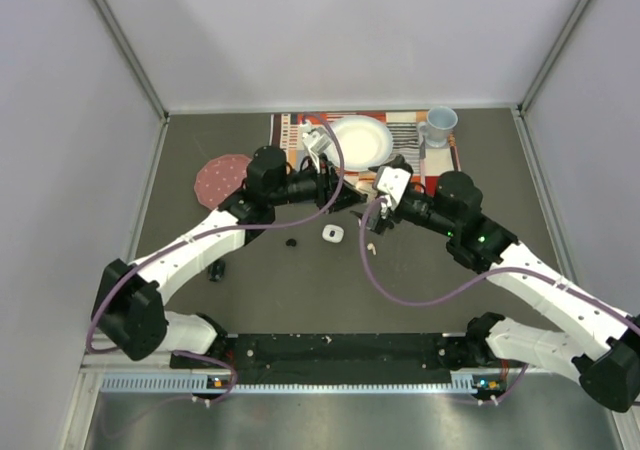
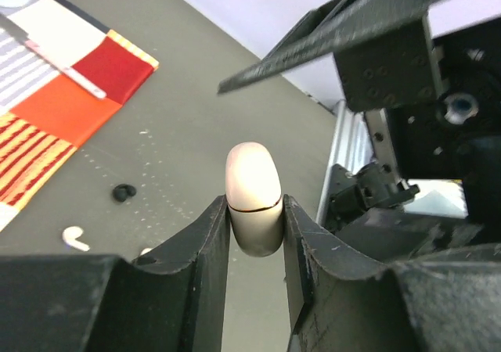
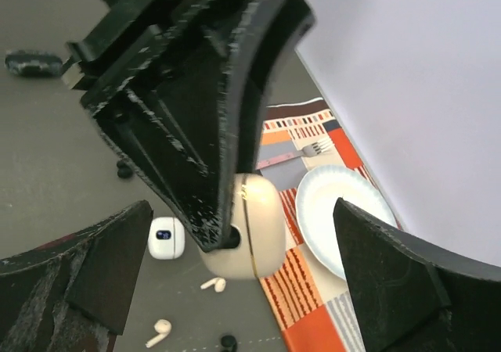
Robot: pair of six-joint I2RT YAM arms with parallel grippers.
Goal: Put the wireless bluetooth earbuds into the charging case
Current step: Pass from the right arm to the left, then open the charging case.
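In the top view, the left arm [image 1: 200, 240] extends from the lower left, bends at its elbow and points right toward centre frame. The left gripper [image 2: 254, 211] is clamped on a pale pink case [image 2: 253, 181], one finger on each side. The right arm [image 1: 540, 280] extends from the lower right. The right gripper [image 3: 239, 219] is spread wide, its fingers either side of the left gripper's tip.

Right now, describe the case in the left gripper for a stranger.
Find the striped orange placemat at the table's far side. Before it, the left gripper clamps a pale pink, rounded, closed charging case; the small white square case nearby lies loose.
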